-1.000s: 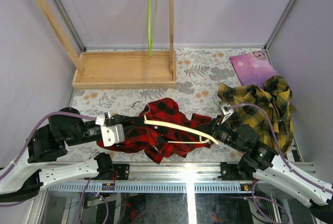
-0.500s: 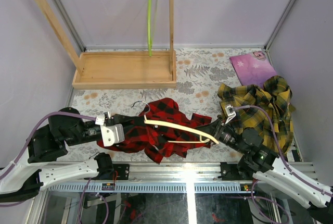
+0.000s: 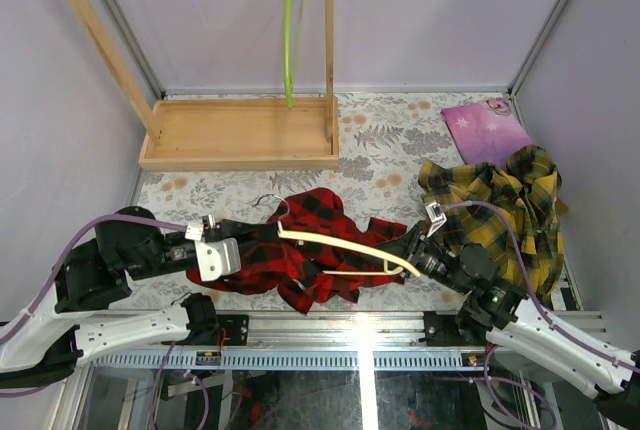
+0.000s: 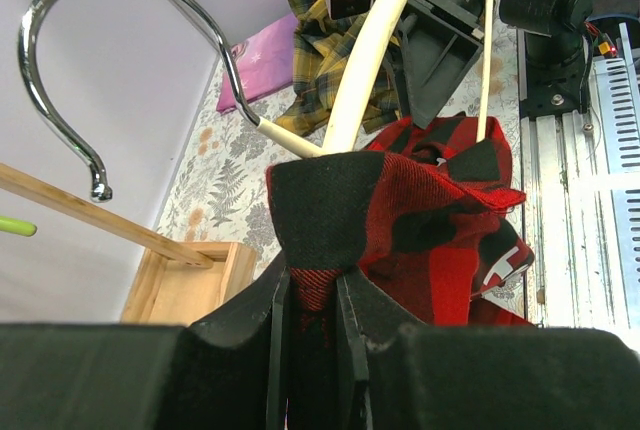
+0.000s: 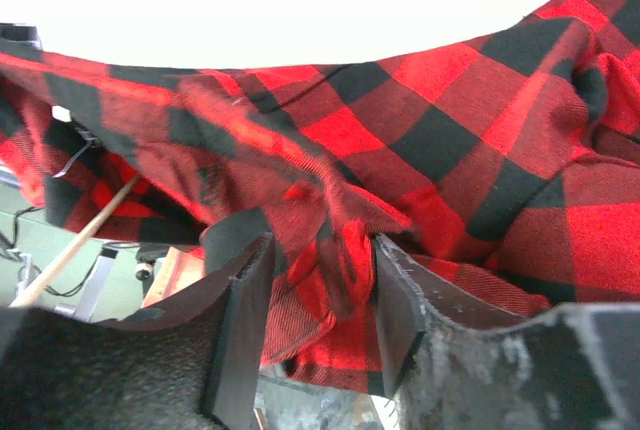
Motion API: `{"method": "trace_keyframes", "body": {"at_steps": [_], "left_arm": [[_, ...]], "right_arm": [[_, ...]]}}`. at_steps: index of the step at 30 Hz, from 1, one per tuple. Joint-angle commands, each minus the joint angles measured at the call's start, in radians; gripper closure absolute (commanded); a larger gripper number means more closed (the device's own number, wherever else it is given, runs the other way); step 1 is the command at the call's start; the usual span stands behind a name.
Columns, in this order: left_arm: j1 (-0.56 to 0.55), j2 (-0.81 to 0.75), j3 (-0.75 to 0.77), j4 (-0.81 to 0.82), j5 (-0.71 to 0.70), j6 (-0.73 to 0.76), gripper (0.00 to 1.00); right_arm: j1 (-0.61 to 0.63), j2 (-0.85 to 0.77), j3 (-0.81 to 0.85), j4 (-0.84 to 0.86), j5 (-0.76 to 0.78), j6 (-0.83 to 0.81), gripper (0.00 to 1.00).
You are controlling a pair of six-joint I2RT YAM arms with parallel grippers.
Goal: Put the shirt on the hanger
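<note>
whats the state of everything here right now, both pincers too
shirt: bunched up, pinched at the left side
hanger: partly inside the shirt, right half uncovered
left pincer: shut on shirt
right pincer: closing on shirt
yellow plaid shirt: crumpled in a heap
lime-green hanger: hanging from the wooden rack

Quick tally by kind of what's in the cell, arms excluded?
Shirts: 2, the red-and-black shirt and the yellow plaid shirt
Hangers: 2, the cream hanger and the lime-green hanger
Wooden rack: 1
Purple flat item: 1
Total: 6
</note>
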Motion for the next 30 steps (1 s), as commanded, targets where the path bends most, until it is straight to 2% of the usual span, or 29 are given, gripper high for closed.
{"method": "trace_keyframes", "body": {"at_steps": [1, 4, 8, 15, 20, 30], "left_arm": [[0.003, -0.015, -0.008, 0.093, -0.011, 0.045, 1.0], [0.003, -0.016, -0.014, 0.094, -0.015, 0.044, 1.0], [0.002, -0.017, -0.014, 0.096, -0.018, 0.045, 1.0], [0.002, -0.022, -0.014, 0.093, -0.026, 0.046, 1.0], [0.003, -0.033, -0.006, 0.098, -0.048, 0.049, 1.0], [0.003, -0.039, 0.001, 0.085, -0.065, 0.053, 1.0]], "right_arm": [[-0.005, -0.008, -0.018, 0.204, -0.043, 0.013, 0.53], [-0.006, -0.015, -0.027, 0.231, -0.049, 0.02, 0.56], [-0.006, -0.015, -0.021, 0.169, -0.056, 0.017, 0.57], [-0.005, -0.044, -0.017, 0.081, -0.023, 0.012, 0.83], [-0.006, -0.115, 0.062, -0.139, 0.085, -0.046, 0.98], [-0.006, -0.171, 0.273, -0.486, 0.224, -0.202, 1.0]]}}
